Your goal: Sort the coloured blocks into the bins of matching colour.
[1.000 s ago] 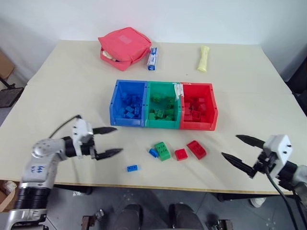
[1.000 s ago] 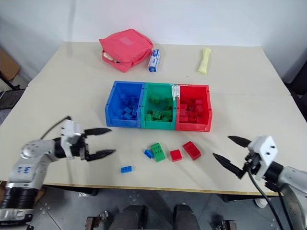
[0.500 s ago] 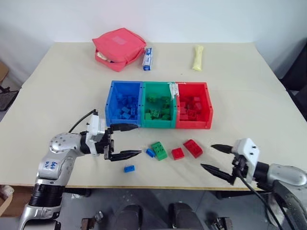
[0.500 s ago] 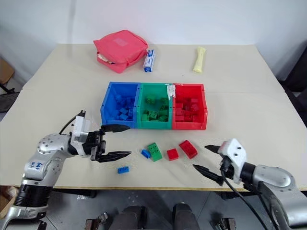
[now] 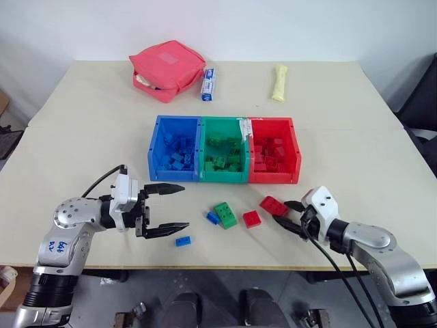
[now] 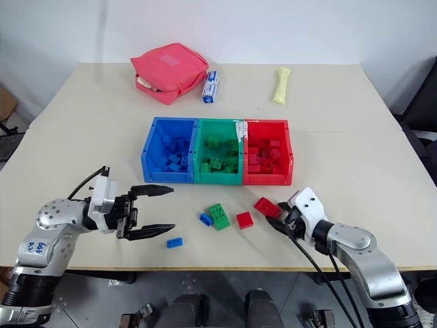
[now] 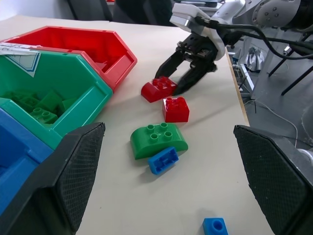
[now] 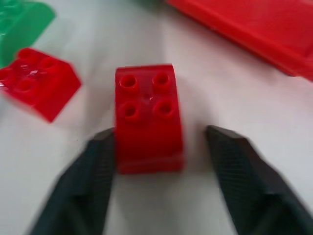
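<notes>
right gripper jaws half closed, straddling the long red block to lift it toward the red bin at twelve o'clock; left gripper gapes empty

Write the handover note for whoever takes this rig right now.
Right gripper: closing around the larger red block, one finger touching, other still apart; not lifted.
Left gripper: open, empty, beside the small blue block.
On the table: green block, another blue block, small red block.
Bins already hold blocks of matching colour.
Left: five loose blocks.
</notes>
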Robot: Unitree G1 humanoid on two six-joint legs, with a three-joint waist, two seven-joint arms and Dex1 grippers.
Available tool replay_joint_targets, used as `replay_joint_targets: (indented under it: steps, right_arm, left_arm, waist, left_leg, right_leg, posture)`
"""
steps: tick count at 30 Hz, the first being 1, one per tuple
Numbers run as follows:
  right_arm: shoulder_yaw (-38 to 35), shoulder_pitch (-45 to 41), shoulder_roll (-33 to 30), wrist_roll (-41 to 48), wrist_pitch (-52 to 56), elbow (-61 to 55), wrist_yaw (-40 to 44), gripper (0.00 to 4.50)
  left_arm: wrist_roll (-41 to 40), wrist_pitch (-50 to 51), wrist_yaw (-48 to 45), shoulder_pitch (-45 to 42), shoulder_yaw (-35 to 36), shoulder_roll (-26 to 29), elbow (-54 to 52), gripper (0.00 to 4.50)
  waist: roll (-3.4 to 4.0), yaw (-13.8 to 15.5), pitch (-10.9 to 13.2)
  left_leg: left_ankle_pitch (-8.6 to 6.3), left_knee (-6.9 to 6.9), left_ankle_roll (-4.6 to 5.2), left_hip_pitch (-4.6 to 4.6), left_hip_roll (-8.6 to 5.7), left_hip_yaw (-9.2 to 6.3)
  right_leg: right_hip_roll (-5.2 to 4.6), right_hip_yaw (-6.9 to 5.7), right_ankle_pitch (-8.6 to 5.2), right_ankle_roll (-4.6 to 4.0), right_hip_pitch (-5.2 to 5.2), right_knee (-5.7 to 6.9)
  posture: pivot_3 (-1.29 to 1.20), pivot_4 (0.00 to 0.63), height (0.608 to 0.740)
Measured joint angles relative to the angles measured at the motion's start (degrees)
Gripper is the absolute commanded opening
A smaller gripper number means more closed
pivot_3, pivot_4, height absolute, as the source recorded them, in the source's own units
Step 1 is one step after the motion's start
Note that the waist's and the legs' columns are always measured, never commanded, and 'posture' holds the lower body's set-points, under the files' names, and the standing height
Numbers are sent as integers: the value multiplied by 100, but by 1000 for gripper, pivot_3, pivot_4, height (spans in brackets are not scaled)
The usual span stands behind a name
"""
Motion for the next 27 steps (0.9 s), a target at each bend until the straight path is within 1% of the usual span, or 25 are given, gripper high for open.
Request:
replay_joint_targets:
  steps: [1, 2, 6, 9, 13, 15, 17, 20, 21, 25, 26, 27]
  right_arm:
    - [-11, 28, 0, -10, -31, -8, -2, 1468]
    - [-15, 67, 1, -15, -98, -12, -2, 1417]
    - [-134, 265, 74, 71, -373, -28, 109, 1418]
    - [-422, 162, 270, 504, -410, -167, 183, 1418]
    - [-682, -790, 367, 767, -291, -176, -3, 1418]
    - [-628, -1385, 432, 681, -179, 175, -233, 1418]
    - [-546, -1731, 454, 440, -151, 611, -424, 1418]
    - [-443, -2306, 724, 58, -235, 1343, -859, 2507]
    - [-432, -2374, 743, 7, -244, 1420, -899, 2764]
    - [-362, -2415, 822, -51, -505, 1578, -837, 4099]
    - [-362, -2385, 820, -52, -573, 1584, -809, 4391]
    - [-372, -2329, 812, -45, -646, 1570, -753, 4452]
  left_arm:
    - [-47, 45, 56, -6, 30, -47, -2, 4500]
    - [-131, 121, 157, -12, 92, -141, -12, 4500]
    - [-489, 502, 738, -194, 322, -456, -72, 4500]
    - [-546, 577, 1161, -208, 525, -574, -164, 4500]
    - [-482, 528, 1453, -98, 699, -569, -171, 4500]
    - [-413, 471, 1533, 29, 762, -561, -170, 4500]
    - [-388, 415, 1573, 104, 791, -553, -174, 4500]
    - [-302, 309, 1570, 285, 889, -491, -165, 4500]
    - [-286, 297, 1570, 303, 891, -474, -165, 4500]
    - [-258, 247, 1571, 453, 950, -408, -167, 4500]
    - [-256, 244, 1562, 474, 953, -394, -167, 4500]
    - [-251, 236, 1540, 487, 953, -367, -165, 4500]
  waist:
    - [0, 14, 0]
    - [0, 27, 0]
    - [-1, 44, 0]
    - [1, 28, 1]
    - [2, -33, 2]
    - [2, -39, 2]
    - [1, -23, 2]
    - [3, -12, 2]
    - [3, 6, 2]
    - [3, 28, 2]
    - [3, 32, 2]
    - [3, 35, 2]
  left_leg:
    - [0, 0, 1, 0, 0, 0]
    - [-1, 2, 1, 0, 0, 0]
    - [-2, 5, 3, -3, -1, 0]
    - [-1, 4, 1, -3, -2, 2]
    - [0, 0, 0, -1, 0, 2]
    - [4, 1, -8, -1, -1, 2]
    - [5, 0, -8, -4, -3, 1]
    - [4, -1, -8, -8, -5, 3]
    - [5, 0, -8, -9, -4, 2]
    - [4, 1, -7, -10, -5, 3]
    - [4, 2, -7, -10, -5, 3]
    - [4, 2, -7, -10, -4, 3]
  right_leg:
    - [0, 0, 0, 0, 0, -1]
    - [-1, 0, 0, 0, 0, 0]
    - [0, -1, 0, 1, 0, 1]
    - [1, 1, 1, 2, -3, 4]
    - [3, 0, 1, 1, -7, 8]
    - [2, 0, 1, 1, -7, 7]
    - [0, -2, 1, 1, -9, 4]
    - [-2, -2, 1, 1, -13, 2]
    - [-2, -4, 1, 1, -13, 2]
    - [-3, -3, 1, 1, -12, 1]
    - [-3, -3, 1, 1, -11, 1]
    - [-3, -3, 1, 1, -11, 1]
  posture:
    - [0, 150, 740]
    - [0, 150, 740]
    - [0, 150, 740]
    - [0, 150, 740]
    - [0, 150, 740]
    - [0, 150, 740]
    - [0, 150, 740]
    - [0, 150, 740]
    - [0, 150, 740]
    - [0, 150, 740]
    - [0, 150, 740]
    - [0, 150, 740]
